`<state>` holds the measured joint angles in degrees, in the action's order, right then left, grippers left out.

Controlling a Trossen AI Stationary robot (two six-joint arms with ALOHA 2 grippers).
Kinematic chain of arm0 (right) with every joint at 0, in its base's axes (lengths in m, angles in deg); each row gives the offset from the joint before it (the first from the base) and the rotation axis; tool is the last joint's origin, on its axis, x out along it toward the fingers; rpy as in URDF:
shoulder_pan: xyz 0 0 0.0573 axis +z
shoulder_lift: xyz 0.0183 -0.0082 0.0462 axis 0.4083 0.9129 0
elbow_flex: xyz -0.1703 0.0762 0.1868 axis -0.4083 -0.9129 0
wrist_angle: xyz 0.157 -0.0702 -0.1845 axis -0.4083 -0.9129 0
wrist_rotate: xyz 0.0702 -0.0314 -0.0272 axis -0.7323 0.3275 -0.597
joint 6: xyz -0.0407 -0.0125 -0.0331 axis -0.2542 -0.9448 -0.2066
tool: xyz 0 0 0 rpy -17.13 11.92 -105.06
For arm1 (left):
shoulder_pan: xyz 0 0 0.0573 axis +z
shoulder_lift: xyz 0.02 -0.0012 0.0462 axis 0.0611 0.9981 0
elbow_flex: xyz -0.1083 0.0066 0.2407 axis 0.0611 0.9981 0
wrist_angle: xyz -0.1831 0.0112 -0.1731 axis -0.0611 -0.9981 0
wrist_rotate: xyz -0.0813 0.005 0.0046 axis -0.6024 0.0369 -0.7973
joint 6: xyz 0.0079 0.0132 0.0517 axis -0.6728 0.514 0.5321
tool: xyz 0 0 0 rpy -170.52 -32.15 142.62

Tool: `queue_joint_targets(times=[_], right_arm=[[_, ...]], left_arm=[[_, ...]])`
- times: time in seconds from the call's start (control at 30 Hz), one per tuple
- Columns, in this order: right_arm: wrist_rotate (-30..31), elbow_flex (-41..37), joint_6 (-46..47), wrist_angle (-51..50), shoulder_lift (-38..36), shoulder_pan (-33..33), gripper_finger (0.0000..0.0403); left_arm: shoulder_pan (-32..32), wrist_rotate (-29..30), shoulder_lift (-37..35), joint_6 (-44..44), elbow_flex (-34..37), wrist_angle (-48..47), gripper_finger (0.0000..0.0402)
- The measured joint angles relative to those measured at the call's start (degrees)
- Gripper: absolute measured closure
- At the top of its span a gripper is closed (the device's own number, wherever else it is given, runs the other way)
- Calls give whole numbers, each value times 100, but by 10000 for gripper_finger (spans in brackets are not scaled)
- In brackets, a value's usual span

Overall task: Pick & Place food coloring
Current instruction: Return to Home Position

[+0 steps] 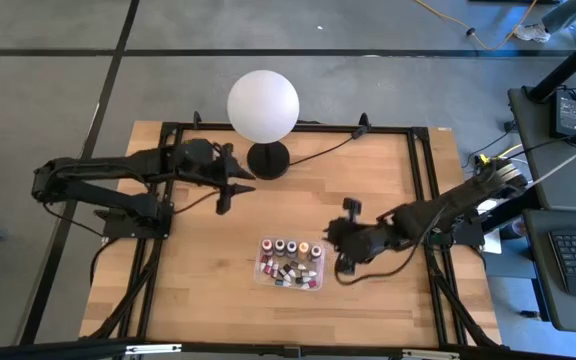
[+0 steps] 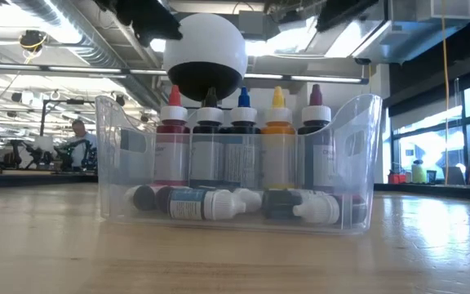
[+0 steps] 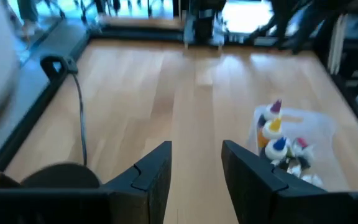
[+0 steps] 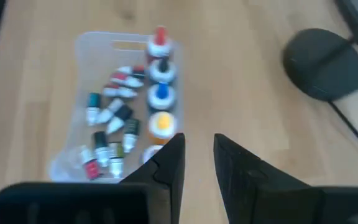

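**Item: food coloring bottles** [image 1: 290, 262], qty approx. a dozen. All inside clear tray [image 1: 259, 272], front-centre of table [image 1: 198, 290]. Five upright in a row along the tray's 12 o'clock side, rest lying flat at its 6 o'clock side (caps pointing various ways). None seen loose on the wood.

**Tray:** long axis runs 9–3 o'clock in high view.

**R gripper** [image 1: 336, 250]: just beside tray's 3 o'clock end, apart from it. Fingers slightly parted, nothing between them. Tray lies at its 9 o'clock, so this is the nearer arm.

**L gripper** [image 1: 236, 190]: by lamp [image 1: 263, 105] base, well apart from tray. Fingers spread, empty. Tray at approx. 5 o'clock from it.

**Status, est.:** placing looks complete. The R arm's retreat should go toward 3 o'clock, directly away from tray, so it doesn't clip the wall.
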<state>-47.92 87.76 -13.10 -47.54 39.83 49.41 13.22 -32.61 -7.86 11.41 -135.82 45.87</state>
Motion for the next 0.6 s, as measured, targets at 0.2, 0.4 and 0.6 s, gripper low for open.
queue_joint_targets(times=[0.2, 0.4, 0.6], right_arm=[[-913, -1404, -496, 1720, -1088, -879, 314], [-2079, -2639, -1014, 3414, -1766, -1907, 314], [-1665, -3301, -1302, 3386, -2122, -2319, 314]], left_arm=[[476, -833, -198, -96, 0, 311, 266], [732, -1115, 127, -110, 65, 432, 265], [1064, -1502, -397, -624, 855, 1504, 263]])
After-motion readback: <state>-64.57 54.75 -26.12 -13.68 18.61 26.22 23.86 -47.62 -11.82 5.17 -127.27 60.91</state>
